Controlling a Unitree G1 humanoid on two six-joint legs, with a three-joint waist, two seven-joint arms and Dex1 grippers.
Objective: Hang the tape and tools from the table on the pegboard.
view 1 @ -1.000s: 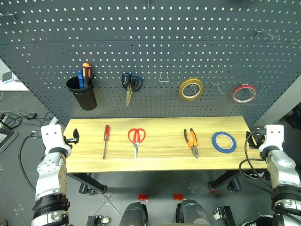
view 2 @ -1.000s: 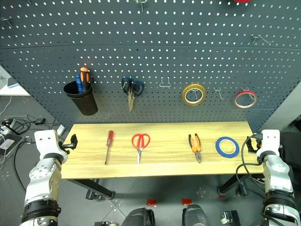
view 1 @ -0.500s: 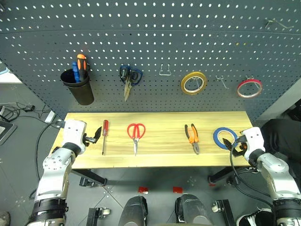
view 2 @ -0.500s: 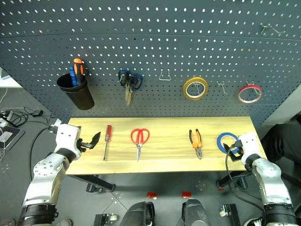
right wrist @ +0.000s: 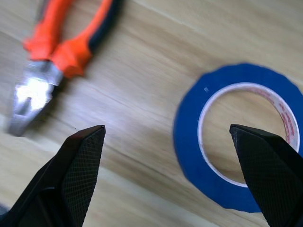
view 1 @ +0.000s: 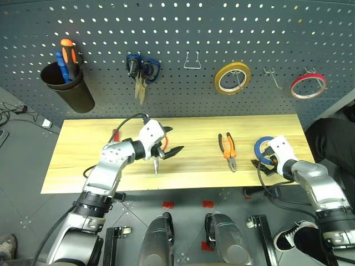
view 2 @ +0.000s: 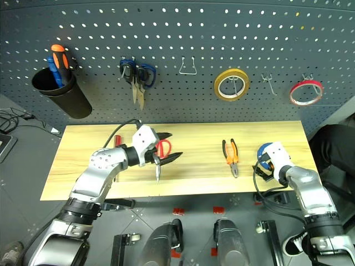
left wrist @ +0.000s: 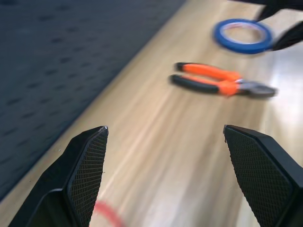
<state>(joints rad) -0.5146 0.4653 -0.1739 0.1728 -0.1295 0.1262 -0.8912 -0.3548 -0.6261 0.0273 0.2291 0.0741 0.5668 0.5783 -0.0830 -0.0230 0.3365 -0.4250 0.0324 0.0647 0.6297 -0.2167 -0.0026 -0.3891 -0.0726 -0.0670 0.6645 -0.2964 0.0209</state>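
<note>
On the light wood table (view 1: 83,166) lie red-handled scissors (view 2: 163,147), orange-and-black pliers (view 1: 227,151) and the blue tape (view 1: 260,146). My left arm hides most of the red screwdriver (view 1: 115,135). My left gripper (view 1: 171,141) hovers open over the scissors' handles and points toward the pliers (left wrist: 220,81). At the table's right end my right gripper (view 1: 260,157) is open just above the tape (right wrist: 189,142), with nothing between its fingers. The dark grey pegboard (view 1: 183,27) rises behind the table.
On the pegboard hang a black cup (view 1: 69,88) with orange and blue screwdrivers, dark blue scissors (view 1: 141,69), a yellow tape ring (view 1: 232,77) and a red tape ring (view 1: 308,86). Bare metal hooks (view 1: 192,60) sit between them.
The camera has tilted down. My left arm swung from the table's left end to over the red scissors. My right gripper moved left to the blue tape. Both stayed open.
</note>
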